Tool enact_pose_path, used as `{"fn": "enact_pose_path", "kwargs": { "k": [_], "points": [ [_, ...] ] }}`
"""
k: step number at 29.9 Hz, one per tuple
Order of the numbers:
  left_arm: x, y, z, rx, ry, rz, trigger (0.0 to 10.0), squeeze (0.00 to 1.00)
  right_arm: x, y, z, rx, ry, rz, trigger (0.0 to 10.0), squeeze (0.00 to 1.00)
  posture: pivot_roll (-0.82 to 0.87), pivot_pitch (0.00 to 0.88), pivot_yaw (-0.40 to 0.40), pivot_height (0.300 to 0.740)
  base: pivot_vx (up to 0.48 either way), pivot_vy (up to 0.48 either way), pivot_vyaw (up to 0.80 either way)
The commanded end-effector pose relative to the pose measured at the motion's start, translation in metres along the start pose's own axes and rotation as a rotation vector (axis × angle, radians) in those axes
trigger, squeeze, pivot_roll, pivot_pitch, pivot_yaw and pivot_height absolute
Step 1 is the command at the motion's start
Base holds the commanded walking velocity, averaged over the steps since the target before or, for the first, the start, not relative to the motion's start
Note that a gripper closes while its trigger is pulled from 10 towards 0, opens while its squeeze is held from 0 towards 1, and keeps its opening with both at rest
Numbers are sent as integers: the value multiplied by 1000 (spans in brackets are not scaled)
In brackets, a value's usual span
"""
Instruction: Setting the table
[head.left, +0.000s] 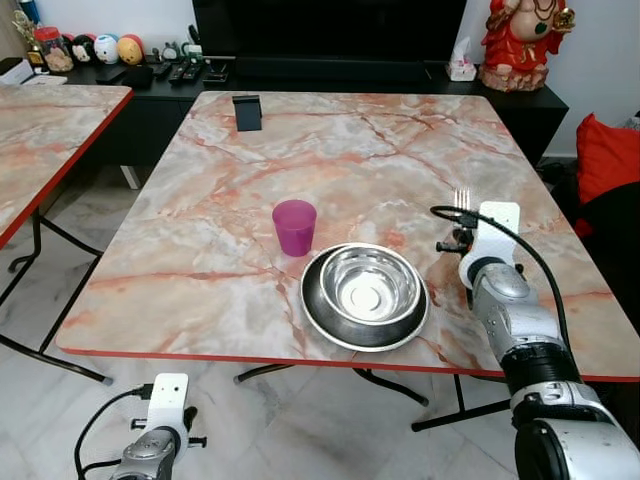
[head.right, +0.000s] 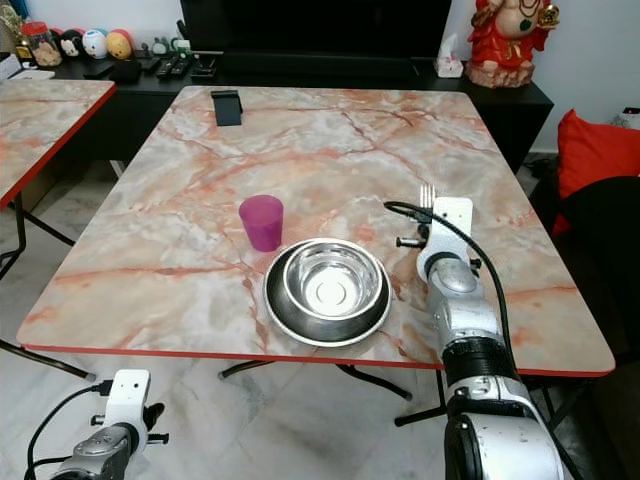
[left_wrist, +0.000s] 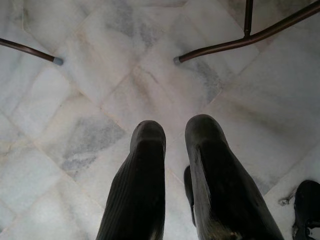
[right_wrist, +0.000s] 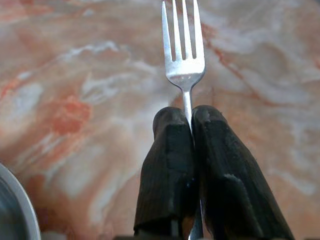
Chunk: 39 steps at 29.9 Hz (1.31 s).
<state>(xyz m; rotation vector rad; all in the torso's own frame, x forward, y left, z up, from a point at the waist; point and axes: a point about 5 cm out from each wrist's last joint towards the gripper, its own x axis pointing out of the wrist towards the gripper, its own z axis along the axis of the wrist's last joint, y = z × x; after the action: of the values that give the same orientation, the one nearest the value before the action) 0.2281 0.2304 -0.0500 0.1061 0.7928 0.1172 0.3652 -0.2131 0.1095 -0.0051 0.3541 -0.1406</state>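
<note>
Right wrist view: the fork (right_wrist: 184, 55) sticks out from between the two black fingers (right_wrist: 169, 165), with its prongs pointing away from the wrist.
Fork and pincer: the fork's thin neck runs down into the crack between the fingers, so the fork sits right in the middle of the right gripper (right_wrist: 189, 116).
Right gripper: it is squeezed closed on the fork's handle, and both fingers touch the metal.
Fork height: the fork is over the marble table (head.left: 200, 200), and it hangs a little above the top.
Where on the table: the right gripper (head.left: 462, 212) is over the right part of the table, near the front, with its arm reaching in over the front edge.
Bowl: a shiny metal bowl (head.left: 365, 294) sits near the front edge, just to the left of the fork.
Cup: a purple cup (head.left: 294, 227) stands just behind the bowl on its left side, very close to the rim.
Open room: the table top between the bowl and the right edge is bare marble, and so is the big middle part behind the cup.
Far end: a small black stand (head.left: 247, 112) sits near the back edge, well away from the fork.
Left gripper: the left gripper (left_wrist: 174, 131) hangs low over the pale floor tiles (left_wrist: 75, 100), fingers a small bit apart and holding nothing.
</note>
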Motion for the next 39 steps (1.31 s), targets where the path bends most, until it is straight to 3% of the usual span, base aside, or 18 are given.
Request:
{"fn": "enact_pose_path", "kwargs": {
  "k": [1,13,22,27,39],
  "points": [
    [0,-2,-2,-11,21,-1,10000,0,1,-4,2,25,5,-10,10000,0,-86,0,-52,740,0,0,0],
    [0,1,-3,-2,27,-2,10000,0,1,9,-7,85,31,40,10000,0,-91,0,-33,740,0,0,0],
    [-4,6,-15,64,53,-24,10000,0,-15,20,-19,86,37,85,10000,0,-96,0,-23,740,0,0,0],
    [-5,9,-19,66,61,-15,10000,0,-22,17,-28,73,58,66,10000,0,-98,0,-21,740,0,0,0],
    [-7,8,-26,90,74,-31,10000,0,-30,14,-20,89,44,49,10000,0,-129,0,-10,740,0,0,0]
  ]
}}
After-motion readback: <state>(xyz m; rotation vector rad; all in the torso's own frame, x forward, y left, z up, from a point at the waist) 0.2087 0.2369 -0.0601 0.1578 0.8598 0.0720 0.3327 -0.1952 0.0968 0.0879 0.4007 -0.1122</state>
